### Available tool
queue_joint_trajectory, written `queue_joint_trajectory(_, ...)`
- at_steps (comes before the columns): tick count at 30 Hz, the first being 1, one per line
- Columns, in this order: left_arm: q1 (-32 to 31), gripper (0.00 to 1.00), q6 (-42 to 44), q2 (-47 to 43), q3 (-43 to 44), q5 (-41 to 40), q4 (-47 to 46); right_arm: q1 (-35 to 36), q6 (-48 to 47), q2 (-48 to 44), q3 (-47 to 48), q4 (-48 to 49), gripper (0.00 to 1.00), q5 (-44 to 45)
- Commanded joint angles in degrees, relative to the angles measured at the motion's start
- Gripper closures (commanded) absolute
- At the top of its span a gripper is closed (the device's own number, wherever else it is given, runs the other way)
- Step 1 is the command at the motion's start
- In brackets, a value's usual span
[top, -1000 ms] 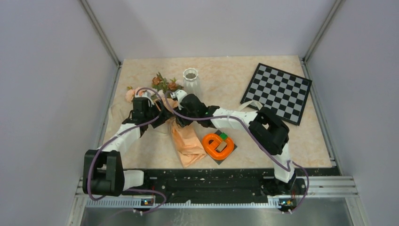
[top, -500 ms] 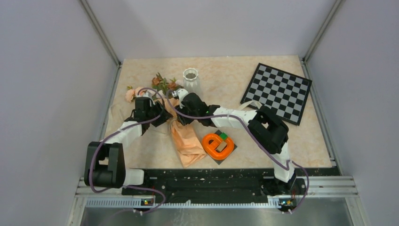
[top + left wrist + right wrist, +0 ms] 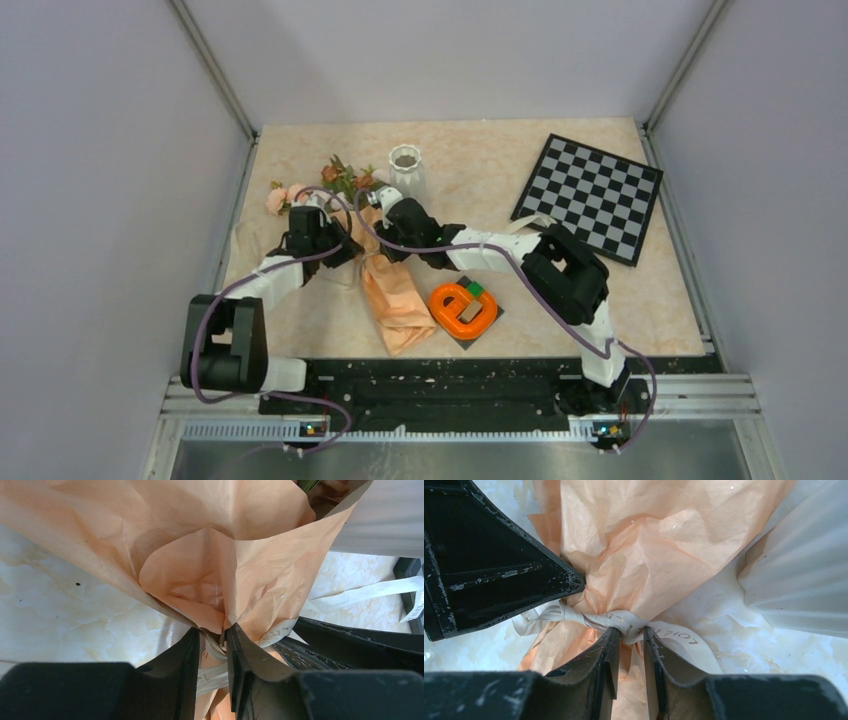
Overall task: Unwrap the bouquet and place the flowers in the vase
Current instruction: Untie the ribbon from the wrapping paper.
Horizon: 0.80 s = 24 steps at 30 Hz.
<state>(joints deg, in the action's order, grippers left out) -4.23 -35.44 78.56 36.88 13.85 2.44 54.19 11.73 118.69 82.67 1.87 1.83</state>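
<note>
The left gripper (image 3: 212,640) has its jaws drawn nearly together at the cinch, with the ribbon (image 3: 214,652) and a fold of paper caught between them. The right gripper (image 3: 628,637) is narrowed to a slit too, its tips pressing either side of the ribbon's knot. The two meet at the waist of the bouquet (image 3: 395,290), which lies flat just near-left of the vase (image 3: 406,170). The flowers (image 3: 345,180) stick out to the vase's left, and the paper tail runs away from the vase toward the arm bases.

The likeliest trouble is at the knot. With both grippers on the same short band, pulling apart could tighten it rather than free it. The thin, slick ribbon could also slip out of the tips.

Since the left gripper has paper in its bite as well, a tug there might tear the wrap or drag the whole bundle along.

The grippers sit almost against each other, so a small misjudged move could knock them together.

The vase's ribbed wall stands just beside the paper and the right gripper. It looks tall and narrow, so a pull or wrist swing toward it could tip it.
</note>
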Motion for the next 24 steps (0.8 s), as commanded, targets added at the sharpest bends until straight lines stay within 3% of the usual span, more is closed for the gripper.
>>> queue_joint_trajectory(1,-0.08,0.73,1.69,1.08,0.25,-1.46,-1.51,-0.58,0.52,0.85,2.60,3.06,0.78,2.30)
queue_joint_trajectory(7,-0.12,0.89,2.32,1.63,-0.28,-0.41,-1.98,-0.63,1.09,-0.26,1.09,4.00,1.00,3.27)
queue_joint_trajectory(12,-0.17,1.00,3.37,0.55,-1.38,-0.33,-1.92,-0.62,1.44,-2.75,-1.53,5.08,1.00,4.22)
queue_joint_trajectory(21,-0.43,1.00,4.18,-3.44,-3.91,0.87,-0.86,-0.61,1.67,-8.76,-7.43,5.13,1.00,4.13)
queue_joint_trajectory(24,-0.52,1.00,4.56,-4.25,-4.03,1.01,-0.14,-0.67,0.53,-11.22,-8.86,5.50,0.82,1.58)
